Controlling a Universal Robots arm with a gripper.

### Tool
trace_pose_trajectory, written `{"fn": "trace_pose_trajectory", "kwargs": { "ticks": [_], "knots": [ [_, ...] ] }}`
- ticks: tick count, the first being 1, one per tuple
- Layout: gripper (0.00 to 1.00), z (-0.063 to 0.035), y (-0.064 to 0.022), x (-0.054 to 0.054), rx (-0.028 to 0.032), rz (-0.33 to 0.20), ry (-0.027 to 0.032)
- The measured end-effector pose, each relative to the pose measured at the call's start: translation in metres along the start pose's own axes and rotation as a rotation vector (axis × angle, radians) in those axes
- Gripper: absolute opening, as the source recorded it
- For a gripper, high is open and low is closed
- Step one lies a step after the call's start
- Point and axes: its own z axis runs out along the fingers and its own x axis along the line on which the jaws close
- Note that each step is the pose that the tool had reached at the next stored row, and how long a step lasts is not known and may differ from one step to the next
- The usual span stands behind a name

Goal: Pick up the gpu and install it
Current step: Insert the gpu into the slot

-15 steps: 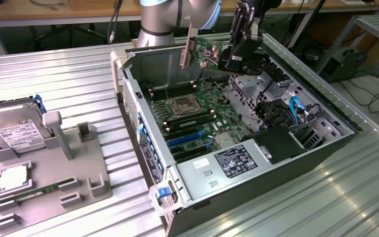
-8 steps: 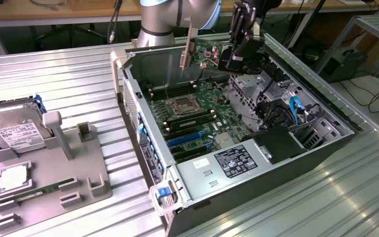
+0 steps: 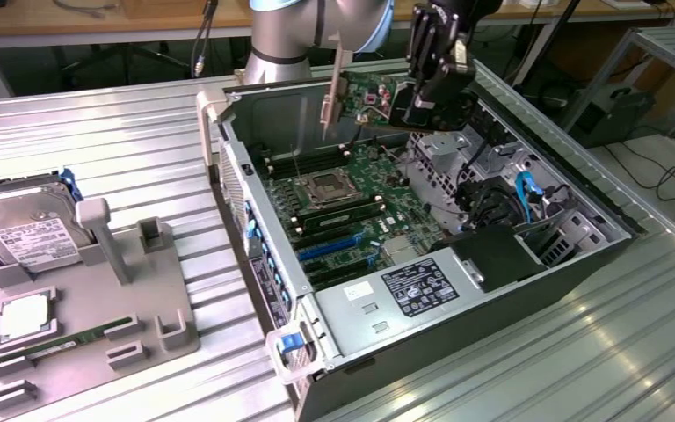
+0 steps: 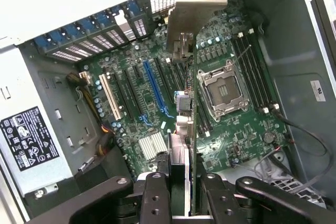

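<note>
The gripper [image 3: 429, 98] has its jaws clamped on the gpu [image 3: 367, 95], upper middle of the frame, above the open computer case [image 3: 572, 207]. A tilted card could miss the blue slot [image 4: 156, 88].

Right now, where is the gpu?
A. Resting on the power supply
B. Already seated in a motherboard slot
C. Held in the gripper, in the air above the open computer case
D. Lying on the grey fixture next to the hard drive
C. The gripper is shut on the gpu, which hangs above the motherboard of the computer case, touching no slot.
</note>
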Motion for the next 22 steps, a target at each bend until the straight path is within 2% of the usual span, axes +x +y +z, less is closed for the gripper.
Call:
{"fn": "trace_pose_trajectory", "kwargs": {
  "ticks": [22],
  "knots": [
    [0.27, 0.0006, -0.0001, 0.0003, -0.0013, -0.165, 0.0024]
  ]
}}
